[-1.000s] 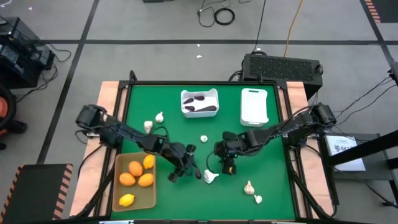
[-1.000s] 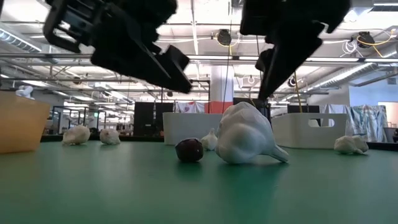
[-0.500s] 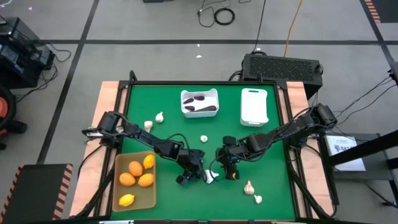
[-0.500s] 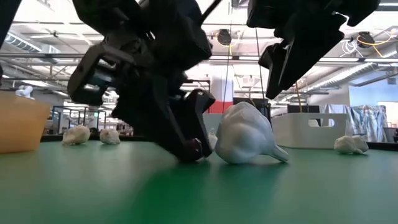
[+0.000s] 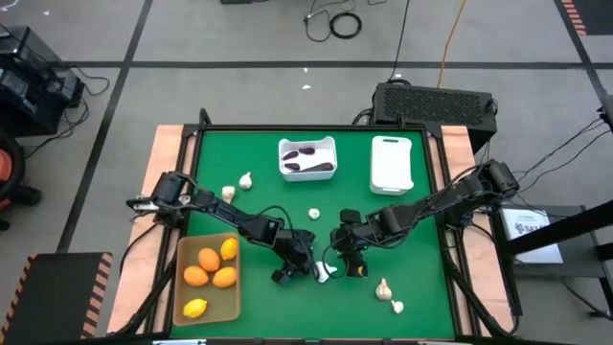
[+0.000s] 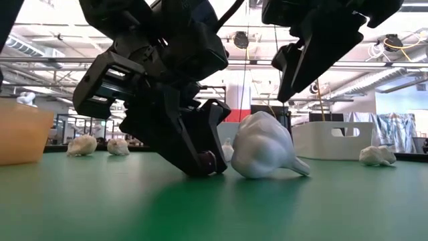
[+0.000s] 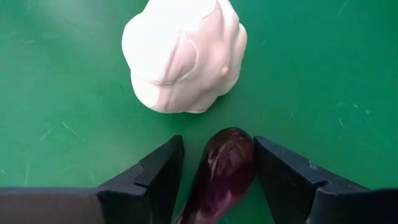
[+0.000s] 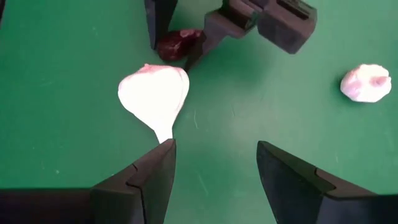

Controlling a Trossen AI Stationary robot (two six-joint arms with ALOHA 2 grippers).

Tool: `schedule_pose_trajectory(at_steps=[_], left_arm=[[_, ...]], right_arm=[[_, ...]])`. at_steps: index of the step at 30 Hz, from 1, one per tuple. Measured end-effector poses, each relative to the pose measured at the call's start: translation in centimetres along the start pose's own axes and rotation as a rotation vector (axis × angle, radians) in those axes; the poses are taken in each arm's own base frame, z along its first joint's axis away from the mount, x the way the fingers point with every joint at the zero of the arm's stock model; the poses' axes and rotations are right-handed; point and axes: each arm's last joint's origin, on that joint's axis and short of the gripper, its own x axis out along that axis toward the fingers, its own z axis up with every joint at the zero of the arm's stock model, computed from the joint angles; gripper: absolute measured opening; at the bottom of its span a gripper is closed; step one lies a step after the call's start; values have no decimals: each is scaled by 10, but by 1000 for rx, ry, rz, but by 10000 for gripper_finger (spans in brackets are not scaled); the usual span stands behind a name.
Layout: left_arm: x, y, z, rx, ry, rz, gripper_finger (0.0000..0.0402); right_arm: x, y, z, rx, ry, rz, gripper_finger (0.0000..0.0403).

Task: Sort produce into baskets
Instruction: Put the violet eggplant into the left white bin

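- My left gripper (image 7: 214, 171) sits low at frame centre, fingers apart around the eggplant piece (image 7: 222, 169).
- My right gripper (image 8: 214, 165) hovers spread beside the garlic bulb (image 8: 154, 93).

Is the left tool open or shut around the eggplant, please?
Open: the left tool straddles the eggplant, with green table showing between each finger and it.
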Motion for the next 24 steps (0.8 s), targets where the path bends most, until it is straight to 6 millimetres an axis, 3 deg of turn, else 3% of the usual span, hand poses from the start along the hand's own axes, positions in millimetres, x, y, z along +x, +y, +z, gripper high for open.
schedule_pose_trajectory(at_steps=[4,12,16,24], left_arm=[[0,0,-1,-2,4,1,184],[-8,2,0,-23,17,15,112],[-30,5,8,-27,9,58,99],[-82,29,17,-31,20,342,96]], right_arm=[[0,0,0,-1,-3,1,214],[0,0,0,-1,-2,0,214],[0,0,-2,-3,13,-3,214],[-1,1,-11,-44,72,-109,214]])
